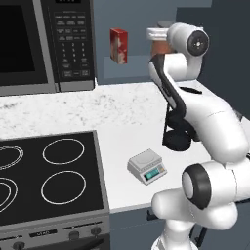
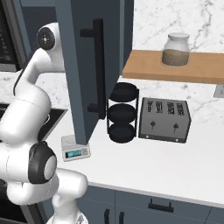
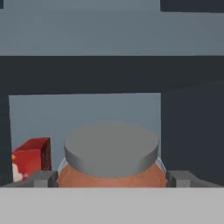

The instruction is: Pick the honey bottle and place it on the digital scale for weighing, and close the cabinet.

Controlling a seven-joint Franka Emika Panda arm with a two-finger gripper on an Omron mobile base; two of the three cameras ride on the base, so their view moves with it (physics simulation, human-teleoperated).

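Left base view: white arm reaches up into the open dark blue-grey wall cabinet [image 1: 195, 14], its upper joint hiding most of the small honey bottle with orange-brown contents and grey lid [image 1: 157, 43], which stands on the cabinet shelf to the right of a red-and-white box [image 1: 118, 46]. The flat light-grey digital scale with teal display [image 1: 147, 166] sits near the front edge of the white speckled counter [image 1: 73, 110], just right of the black stovetop [image 1: 49, 176]; black microwave with keypad [image 1: 46, 44] at the back left. Right base view: cabinet door swung open (dark bar handle facing us), scale under its lower edge near the counter's front; a black three-tier round rack [image 2: 123, 112] and a grey toaster [image 2: 164, 119] stand further right, a glass jar with brown contents [image 2: 176, 49] on a wooden shelf [image 2: 175, 68]. Hand view: gripper [image 3: 112, 178] jaws spread wide, fingertips [image 3: 43, 178] either side of the honey bottle, contact not clear, red box at left.
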